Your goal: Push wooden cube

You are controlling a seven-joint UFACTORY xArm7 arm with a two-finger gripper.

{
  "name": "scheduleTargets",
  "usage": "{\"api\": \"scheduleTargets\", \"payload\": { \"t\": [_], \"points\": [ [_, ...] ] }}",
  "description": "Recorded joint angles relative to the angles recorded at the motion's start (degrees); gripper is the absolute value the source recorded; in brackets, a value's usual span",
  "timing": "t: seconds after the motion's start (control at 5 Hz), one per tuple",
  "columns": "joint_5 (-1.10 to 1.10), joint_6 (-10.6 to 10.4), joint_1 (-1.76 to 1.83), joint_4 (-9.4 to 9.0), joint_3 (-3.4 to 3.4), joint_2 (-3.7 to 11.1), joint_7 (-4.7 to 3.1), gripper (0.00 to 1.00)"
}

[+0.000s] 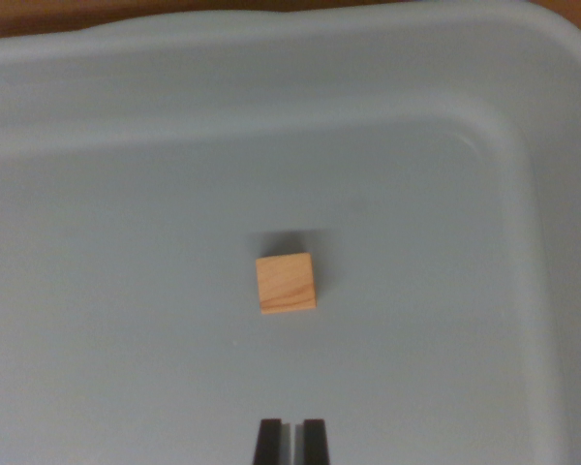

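- gripper [290, 441] at bottom edge of wrist view, two dark fingertips nearly together, thin gap between, nothing held
- wooden cube [286, 283] above the tips, apart from them, flat on tub floor, near centre
- grey plastic tub [523, 145], rounded corner at wrist view's right

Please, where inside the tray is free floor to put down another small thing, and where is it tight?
Nearly all the tray floor is bare. Widest free patch: the wrist view's left, between the cube and the left edge. Also free: between the cube and the far wall, and between the cube and the right wall. Tightest: the strip between the cube and the gripper, fingers nearly together, at the bottom edge.
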Motion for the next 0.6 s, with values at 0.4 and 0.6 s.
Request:
{"api": "scheduleTargets", "payload": {
  "t": [0.4, 0.6],
  "points": [
    [0.09, -1.80, 0.01, -1.41, -0.11, 0.56, -0.29, 0.00],
    [0.19, -3.81, 0.02, -2.98, -0.24, 1.18, -0.60, 0.00]
  ]
}}
